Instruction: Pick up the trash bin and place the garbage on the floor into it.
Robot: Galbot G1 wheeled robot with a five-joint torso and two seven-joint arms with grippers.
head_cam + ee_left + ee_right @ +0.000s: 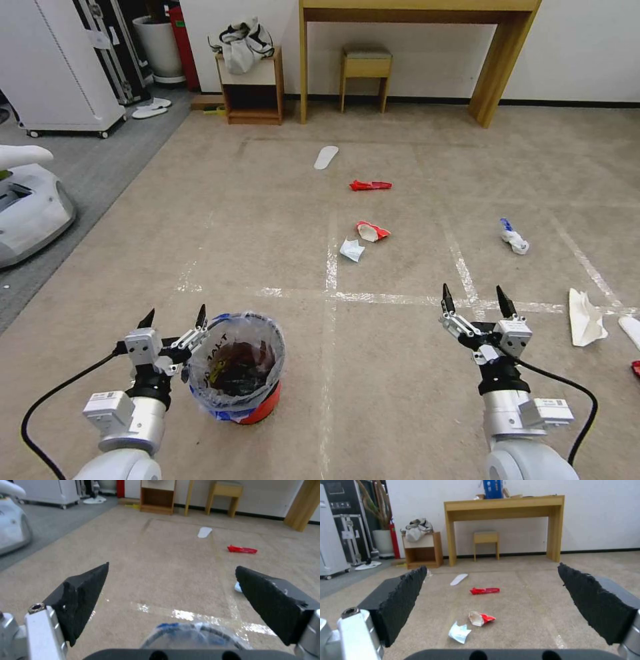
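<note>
While the small round trash bin with the red base, black rim and blue-edged clear plastic liner (pixel 237 370) stands upright on the beige short-pile carpet floor (pixel 400 373), the left gripper (pixel 173 317) hangs just beside its rim on the robot's left side, fingers spread and holding nothing, so the step in hand looks like taking hold of the bin. To do that well, the gripper should straddle the black rim, one finger inside and one outside, and close on the rigid edge, not on the loose liner alone, which would likely slip or pull free. A level lift will keep the contents from spilling. In the left wrist view the rim and its blue liner edge (pixel 193 636) sit low between the open fingers (pixel 83 600), so the approach seems roughly lined up. The right gripper (pixel 477 300) hovers over the carpet well to the right of the bin, also spread wide and empty. Inside the bin lies a dark heap with reddish-brown pieces; what they are I cannot tell from this angle. The garbage is still scattered ahead: a flat red wrapper (pixel 370 185), a red-and-white crumpled carton (pixel 372 231) just beside a crumpled white paper scrap (pixel 351 249), a white-and-blue crumpled piece (pixel 514 237) farther right, and a folded white paper sheet (pixel 585 318) near the right edge.
</note>
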